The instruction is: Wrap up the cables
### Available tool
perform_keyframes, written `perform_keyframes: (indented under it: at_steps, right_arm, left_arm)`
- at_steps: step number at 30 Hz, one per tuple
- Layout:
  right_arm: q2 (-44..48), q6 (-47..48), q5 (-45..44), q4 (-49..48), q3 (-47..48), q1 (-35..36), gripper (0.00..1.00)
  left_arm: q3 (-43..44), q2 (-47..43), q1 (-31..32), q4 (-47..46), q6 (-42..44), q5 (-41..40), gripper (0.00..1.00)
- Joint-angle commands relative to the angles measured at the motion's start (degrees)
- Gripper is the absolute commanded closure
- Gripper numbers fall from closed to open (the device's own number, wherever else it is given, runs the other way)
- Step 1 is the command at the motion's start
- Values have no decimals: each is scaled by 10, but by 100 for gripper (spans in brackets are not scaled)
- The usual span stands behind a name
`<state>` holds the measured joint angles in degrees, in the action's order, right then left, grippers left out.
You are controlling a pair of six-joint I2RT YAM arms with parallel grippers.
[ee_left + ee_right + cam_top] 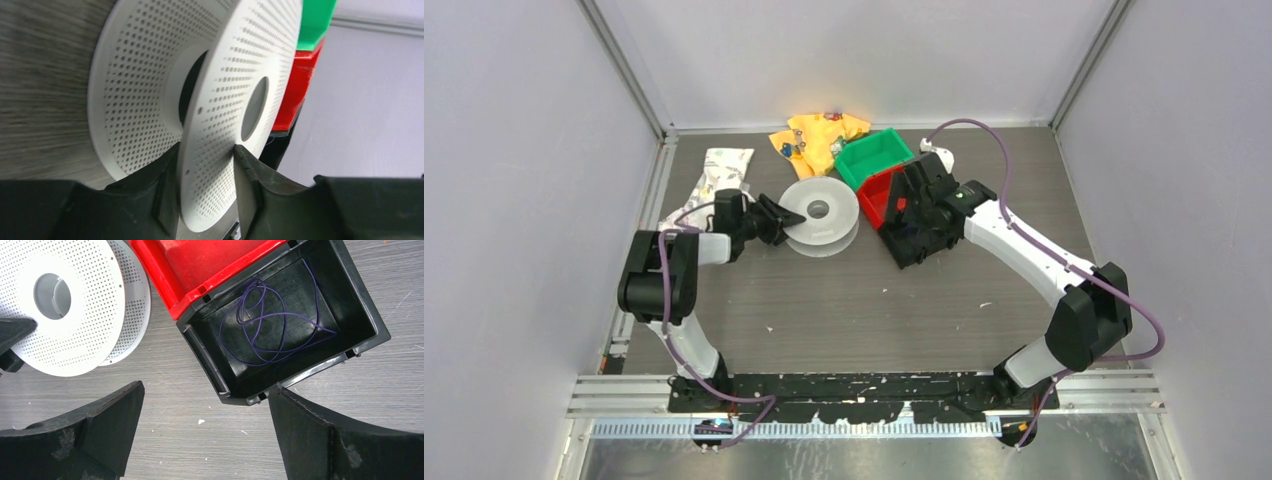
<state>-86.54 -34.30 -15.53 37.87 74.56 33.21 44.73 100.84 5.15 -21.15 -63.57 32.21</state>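
You're pinching the spool (225,90) by one flange with the left gripper (205,150). The right gripper (205,390) is hovering, fingers spread wide, over the cables (272,325), which are lying looped in the black bin (200,352). Risk: thread-thin wire slipping the pads, or tangled loops snagging.

Lab cell: panel walls (514,150), aluminium framing (624,70).
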Motion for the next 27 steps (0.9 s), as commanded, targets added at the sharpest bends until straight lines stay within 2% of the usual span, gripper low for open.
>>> perform_keyframes:
  at_steps: [1, 3, 5, 6, 12, 17, 19, 21, 25, 27]
  right_arm:
    - [23, -5, -23, 10, -1, -2, 0]
    - [23, -8, -28, 13, 0, -3, 0]
    - [24, -17, -13, 15, -1, -9, 0]
    - [28, -23, -5, 13, -4, -13, 0]
    - [53, -31, 4, -5, -25, -21, 0]
    - [47, -12, -22, 0, -14, -22, 2]
    - [16, 4, -54, 37, 16, -22, 19]
    - [-19, 17, -88, 70, 42, -21, 28]
    - [-64, 30, -141, 104, 78, -23, 38]
    - [-75, 23, -150, 103, 79, -27, 37]
  left_arm:
    - [-7, 3, -2, -105, -33, 14, 67]
    - [-2, -4, -2, -87, -23, 15, 76]
    - [13, -20, -2, -33, 2, 16, 98]
    - [23, -33, -2, 5, 19, 14, 99]
    - [88, -164, -1, 282, 172, -59, 100]
    - [160, -234, 11, 452, 309, -118, 100]
    - [182, -244, 24, 495, 343, -140, 100]
    - [194, -254, 49, 506, 376, -164, 99]
    - [213, -262, 132, 521, 428, -288, 99]
    - [206, -265, 175, 500, 432, -379, 100]
